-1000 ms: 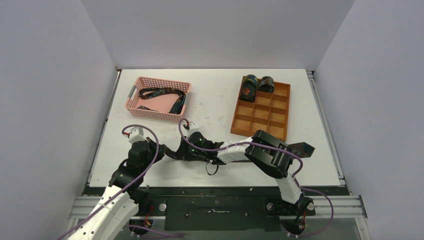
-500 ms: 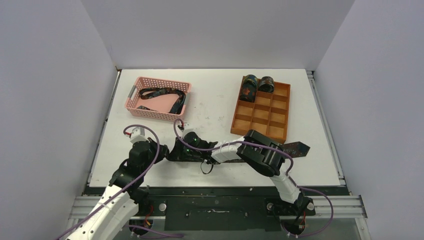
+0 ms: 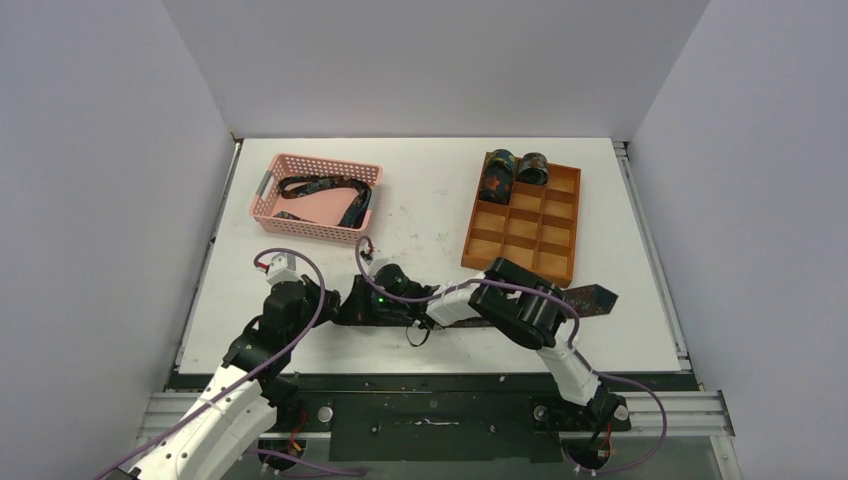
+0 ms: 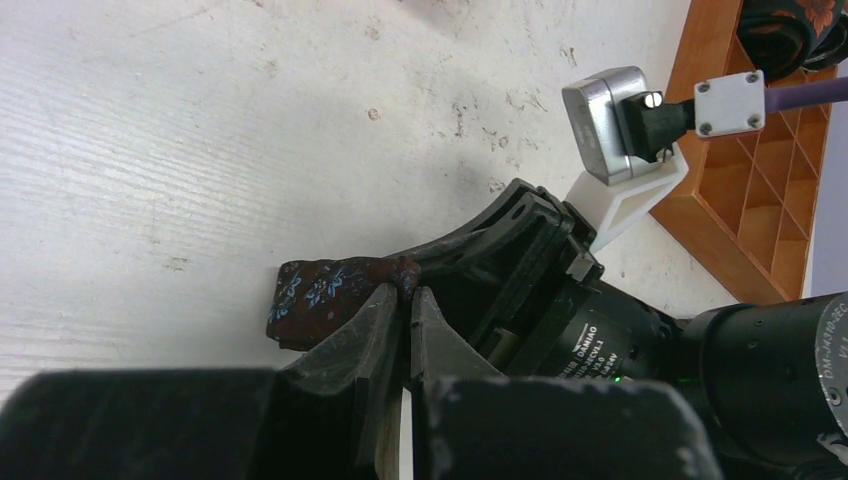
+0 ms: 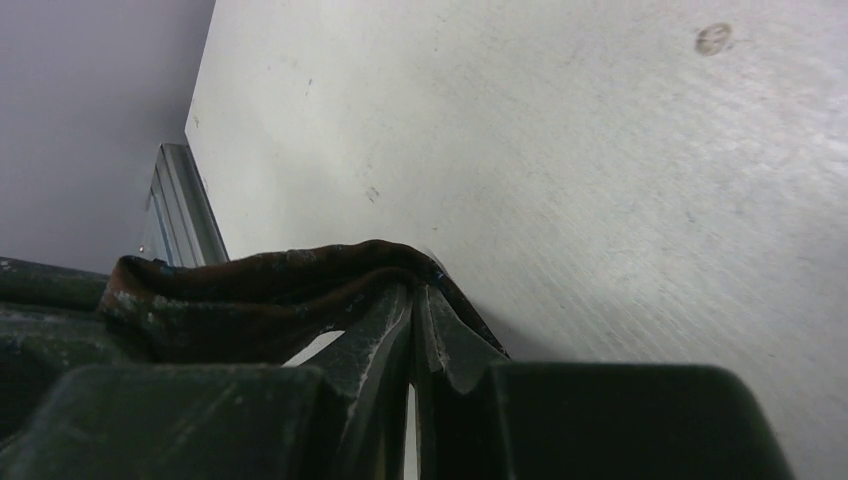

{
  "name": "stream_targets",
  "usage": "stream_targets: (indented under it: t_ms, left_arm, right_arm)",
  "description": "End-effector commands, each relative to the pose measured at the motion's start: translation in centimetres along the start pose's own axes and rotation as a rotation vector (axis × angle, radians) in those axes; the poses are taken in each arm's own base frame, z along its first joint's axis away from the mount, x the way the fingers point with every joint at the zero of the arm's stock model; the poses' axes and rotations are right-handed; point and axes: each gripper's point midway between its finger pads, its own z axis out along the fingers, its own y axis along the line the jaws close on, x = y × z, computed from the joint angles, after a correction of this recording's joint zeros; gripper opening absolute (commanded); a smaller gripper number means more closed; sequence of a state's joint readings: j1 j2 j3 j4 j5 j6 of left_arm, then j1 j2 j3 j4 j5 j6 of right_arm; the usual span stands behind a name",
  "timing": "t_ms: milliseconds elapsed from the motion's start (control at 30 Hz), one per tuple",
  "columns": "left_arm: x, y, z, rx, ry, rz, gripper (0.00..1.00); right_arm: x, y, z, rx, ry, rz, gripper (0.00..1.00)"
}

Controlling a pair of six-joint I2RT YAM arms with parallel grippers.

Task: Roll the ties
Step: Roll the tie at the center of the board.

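Note:
One tie lies on the table near the front edge; its pointed end point(image 3: 590, 298) sticks out to the right of my right arm, and the rest is hidden under that arm. My left gripper point(image 3: 328, 298) and right gripper point(image 3: 350, 306) meet tip to tip at the tie's other end. In the left wrist view the left gripper point(image 4: 407, 300) is shut, pinching the folded dark red patterned end of the tie point(image 4: 320, 298), with the right gripper's black body point(image 4: 520, 250) just behind it. In the right wrist view the right gripper point(image 5: 413, 292) is shut on the tie fabric point(image 5: 250, 290), which drapes over its fingers.
A brown compartment tray point(image 3: 470, 245) at the back right holds three rolled ties point(image 3: 497, 176) point(image 3: 533, 168) in its far cells. A pink basket point(image 3: 268, 190) at the back left holds more loose ties point(image 3: 325, 186). The table's front edge is close behind both grippers.
My left gripper has moved right, up against the right gripper. The right gripper has shifted a little left, and the tie's pointed end has slid left with it.

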State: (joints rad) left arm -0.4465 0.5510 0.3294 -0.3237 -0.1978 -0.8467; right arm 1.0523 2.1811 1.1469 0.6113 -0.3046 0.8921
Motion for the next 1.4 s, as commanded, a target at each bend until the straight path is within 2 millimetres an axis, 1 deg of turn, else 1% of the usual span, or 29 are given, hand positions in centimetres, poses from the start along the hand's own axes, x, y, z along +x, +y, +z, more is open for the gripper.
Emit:
stream_targets:
  t_ms: [0,200,367,433,567,700,767,867,933,1033,1100,1200,1367]
  left_arm:
    - [-2.3,-1.2,-0.2,0.022,-0.082,0.028,0.00]
    - [-2.0,-0.9,0.0,0.023,-0.080,0.029,0.00]
    - [-1.8,-1.0,0.1,0.024,-0.071,0.050,0.00]
    - [-1.5,-1.1,0.1,0.022,-0.059,0.069,0.00]
    - [-0.7,-1.2,0.5,0.004,-0.031,0.111,0.00]
    - [0.2,-2.2,0.8,-0.009,-0.011,0.181,0.00]
    - [0.8,-3.0,1.0,-0.008,0.001,0.222,0.00]
    - [2.0,-3.5,1.6,-0.035,0.030,0.278,0.00]
    - [2.6,-3.7,2.0,-0.046,0.041,0.297,0.00]
    - [3.4,-3.9,2.3,-0.054,0.061,0.310,0.00]
    - [3.8,-3.9,2.3,-0.056,0.072,0.322,0.00]
    - [4.3,-3.7,2.2,-0.063,0.080,0.348,0.00]
    - [5.1,-2.6,2.8,-0.097,0.097,0.387,0.00]
  right_arm:
    - [-3.3,1.7,-1.9,-0.027,-0.071,-0.042,0.05]
    - [-4.5,2.4,-3.3,-0.021,-0.107,-0.056,0.05]
    - [-5.1,2.0,-4.8,0.021,-0.130,-0.058,0.05]
    - [-5.7,1.5,-6.0,0.066,-0.158,-0.079,0.05]
    - [-6.3,-0.4,-9.0,0.190,-0.201,-0.137,0.05]
    - [-6.6,-2.2,-12.5,0.297,-0.242,-0.187,0.05]
    - [-6.6,-2.7,-14.3,0.329,-0.256,-0.201,0.05]
    - [-6.7,-3.3,-16.7,0.367,-0.287,-0.214,0.05]
    - [-6.7,-3.5,-17.6,0.386,-0.292,-0.221,0.05]
    - [-6.5,-3.9,-18.6,0.410,-0.297,-0.228,0.05]
    - [-6.4,-4.0,-18.9,0.417,-0.300,-0.230,0.05]
    - [-6.2,-4.3,-19.1,0.425,-0.296,-0.228,0.05]
    - [-5.9,-4.4,-18.9,0.423,-0.287,-0.224,0.05]
